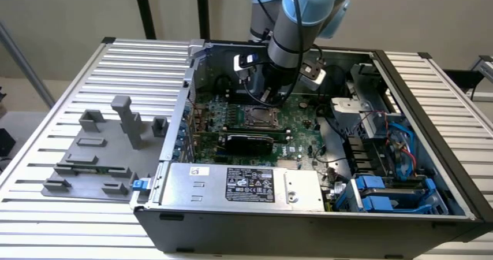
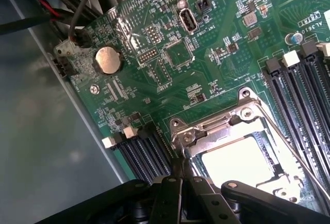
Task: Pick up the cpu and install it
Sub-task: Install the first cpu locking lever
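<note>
**Closed gripper standing over the socket with the cpu seated inside**

We are seeing the gripper (image 2: pixel 181 182) with its two black fingers (image 2: pixel 170 195) pressed together, nothing showing between them. The tips are pointing at the edge of the metal socket frame (image 2: pixel 206 131), right at its rim; whether they are touching it we cannot tell. In the exterior view the gripper (image 1: pixel 269 95) is hanging just above the socket (image 1: pixel 254 117) near the middle of the motherboard (image 1: pixel 231 107).

The cpu (image 2: pixel 242 164) is lying flat inside the socket frame, its pale top facing up, just beside the fingertips and not gripped. The frame's thin lever rod (image 2: pixel 289 141) is running along one side of it.

The open computer case (image 1: pixel 431 156) is lying on its side on the slatted table (image 1: pixel 46 156). Inside it we are reading the green motherboard, black memory slots (image 2: pixel 299 100) on both sides of the socket, a round coin battery (image 2: pixel 108 60), the silver power supply (image 1: pixel 239 185) along the near wall, and blue drive brackets (image 1: pixel 385 193) at the exterior view's right.

On the exterior view's left, outside the case, a grey fixture plate (image 1: pixel 92 156) with upright blocks is sitting on the table, well apart from the gripper.
</note>
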Robot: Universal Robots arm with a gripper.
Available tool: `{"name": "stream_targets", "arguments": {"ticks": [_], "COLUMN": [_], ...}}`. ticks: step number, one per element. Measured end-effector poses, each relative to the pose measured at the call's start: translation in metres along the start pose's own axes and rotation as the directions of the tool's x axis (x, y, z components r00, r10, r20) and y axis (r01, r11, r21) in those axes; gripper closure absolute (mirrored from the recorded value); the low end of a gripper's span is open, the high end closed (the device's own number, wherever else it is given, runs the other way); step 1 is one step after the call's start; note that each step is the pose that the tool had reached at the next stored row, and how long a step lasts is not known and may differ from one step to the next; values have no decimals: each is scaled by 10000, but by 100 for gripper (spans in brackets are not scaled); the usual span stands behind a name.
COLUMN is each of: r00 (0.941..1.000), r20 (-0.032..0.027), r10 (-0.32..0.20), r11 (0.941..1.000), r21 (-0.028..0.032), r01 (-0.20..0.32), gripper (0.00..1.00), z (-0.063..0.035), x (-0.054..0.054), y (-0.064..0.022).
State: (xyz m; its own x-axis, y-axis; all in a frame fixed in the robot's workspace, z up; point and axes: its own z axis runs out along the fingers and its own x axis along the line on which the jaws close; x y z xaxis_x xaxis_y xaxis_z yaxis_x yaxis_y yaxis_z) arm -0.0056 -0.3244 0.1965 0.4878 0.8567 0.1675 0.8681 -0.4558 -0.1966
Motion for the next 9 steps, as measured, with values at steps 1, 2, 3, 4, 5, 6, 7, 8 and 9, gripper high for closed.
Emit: {"name": "stream_targets", "arguments": {"ticks": [1,2,3,4,5,6,7,8,9], "r00": [10000,10000,10000,10000,10000,10000,10000,10000,10000], "r20": [-14,-25,-34,-41,-49,-55,-57,-53,-48], "r10": [-2,-5,-5,-6,-8,-10,-10,-8,-7], "r11": [10000,10000,10000,10000,10000,10000,10000,10000,10000], "r21": [8,14,18,23,28,31,37,44,51], "r01": [2,5,5,6,8,10,10,9,7], "gripper": [89,89,89,89,89,89,89,89,89], "z": [0,0,0,0,0,-1,-6,-16,-28], "x": [-1,-2,-3,-2,-2,-3,-2,-2,-2], "y": [2,4,4,5,5,5,4,3,2]}}
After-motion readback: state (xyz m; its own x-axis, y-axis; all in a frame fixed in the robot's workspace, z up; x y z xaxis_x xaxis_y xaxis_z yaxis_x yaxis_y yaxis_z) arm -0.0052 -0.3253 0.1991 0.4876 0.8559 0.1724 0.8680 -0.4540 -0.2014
